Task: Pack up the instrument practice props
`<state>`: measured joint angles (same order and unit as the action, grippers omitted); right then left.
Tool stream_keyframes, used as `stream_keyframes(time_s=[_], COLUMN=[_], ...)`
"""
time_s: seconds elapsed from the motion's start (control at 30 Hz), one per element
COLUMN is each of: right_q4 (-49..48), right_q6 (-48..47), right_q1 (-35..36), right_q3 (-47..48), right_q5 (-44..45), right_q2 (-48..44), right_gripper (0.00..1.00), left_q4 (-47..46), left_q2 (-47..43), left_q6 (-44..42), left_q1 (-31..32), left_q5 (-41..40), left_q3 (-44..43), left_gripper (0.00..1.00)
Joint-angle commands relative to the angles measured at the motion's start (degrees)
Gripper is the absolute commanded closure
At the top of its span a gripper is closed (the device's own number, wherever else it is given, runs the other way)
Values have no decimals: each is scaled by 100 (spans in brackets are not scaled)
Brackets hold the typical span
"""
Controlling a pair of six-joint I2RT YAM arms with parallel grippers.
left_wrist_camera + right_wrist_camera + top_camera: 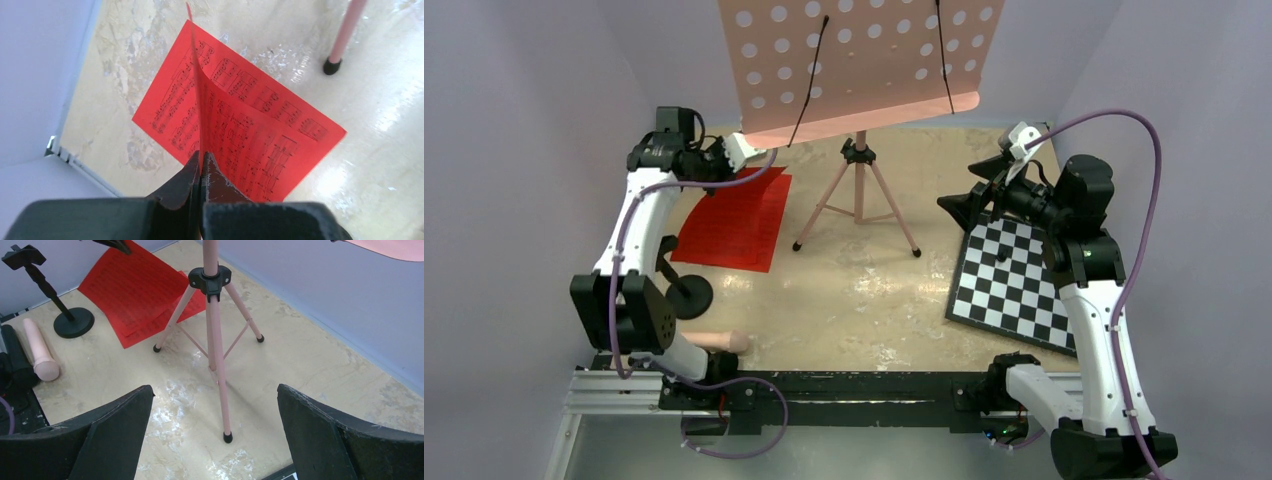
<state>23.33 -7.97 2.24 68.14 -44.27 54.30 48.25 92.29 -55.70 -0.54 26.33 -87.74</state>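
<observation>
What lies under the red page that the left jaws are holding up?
Another red page lies flat on the table. Whatever is beneath that one is covered.

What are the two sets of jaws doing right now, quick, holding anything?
Left gripper: jaws shut on the edge of a red paper sheet-music page.
Right gripper: jaws wide open, holding nothing.

On the beige table [854, 300], red paper sheet-music pages [729, 225] are left of the pink tripod music stand [859, 190], the black-and-white checkerboard [1009, 280] right.
</observation>
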Motion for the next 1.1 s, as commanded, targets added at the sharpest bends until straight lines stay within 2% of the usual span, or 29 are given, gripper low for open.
stream_keyframes(time_s=[0.0,0.17,0.33,0.53,0.67,0.83,0.93,1.07], right_q4=[-34,-111,-255,-224,-271,-263,-285,-226], right_q6=[-41,41,162,146,221,217,225,196], right_q1=[35,31,46,65,63,63,70,67], right_q3=[28,25,-37,-9,-46,37,76,87], right_q5=[19,-63,-149,-84,-88,-100,-124,-87], right_q2=[-31,53,113,106,98,191,230,205], right_gripper=[1,1,1,1,1,1,1,1], left_q4=[500,578,819,639,-197,-789,-1427,-2652], left_q2=[-603,-881,-714,-865,-1110,-692,-414,-215], left_q6=[-45,115,-30,-67,324,812,1051,1341], left_q1=[-93,-105,-105,-105,-221,-358,-353,-357], left_q5=[476,681,598,835,861,1016,677,-167], left_q3=[256,312,460,733,1396,1231,1120,1221], left_gripper=[100,100,100,100,100,100,100,100])
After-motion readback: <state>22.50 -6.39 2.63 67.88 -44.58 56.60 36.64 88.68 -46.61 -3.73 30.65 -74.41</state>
